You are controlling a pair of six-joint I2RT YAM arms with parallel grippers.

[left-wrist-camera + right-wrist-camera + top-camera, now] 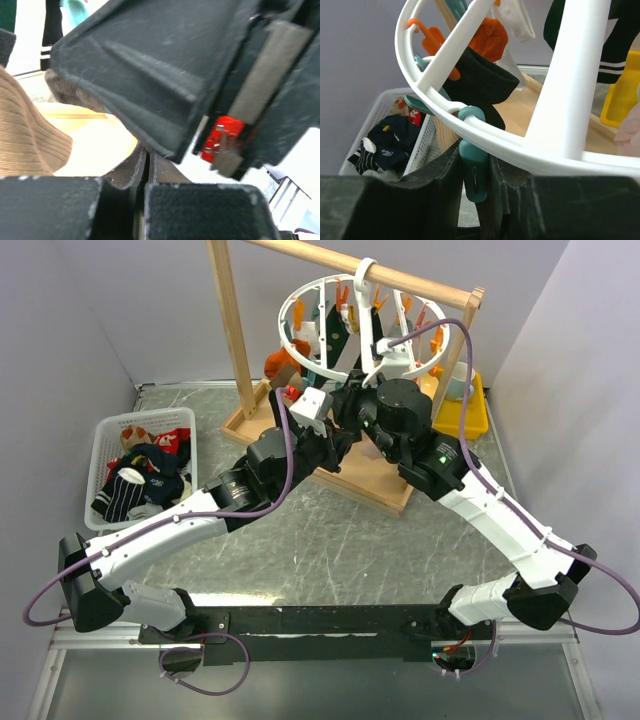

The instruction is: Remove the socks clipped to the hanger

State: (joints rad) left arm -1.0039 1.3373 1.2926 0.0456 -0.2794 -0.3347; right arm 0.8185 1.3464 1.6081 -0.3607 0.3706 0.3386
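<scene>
Right gripper (474, 159): closing on a teal clothespin (472, 175), fingers on both sides of it, just under the rim of the hanger (530, 150). Clothespin upright, hooked over that white ring and dangling from it. Just above and behind, a black sock (482, 80) hanging inside the ring, with an orange clothespin (432, 40) close by on the rim. Farther right, past a broad white spoke, a dark striped sock (615, 57) with white bands at the cuff.

Left gripper (146, 170): shut, pads pressed nearly flat together, only a thin dark seam between them. Impossible to tell whether anything is nipped there. Close above, a large black housing with a small red part (222, 137). To the left, brown fuzzy fabric (75, 95) and ribbed tan fabric (30, 135), too near the lens to name with certainty.

Seen from above: hanger hooked on the top bar of a wooden rack (228, 330), both arms reaching in beneath the ring, wrists close together. Several socks on the clips around the ring. More loose socks (140, 485) heaped in a white mesh basket (106, 450) at the left of the table, well apart from the rack. Yellow bin (462, 415) just beside the rack's base on the right.
</scene>
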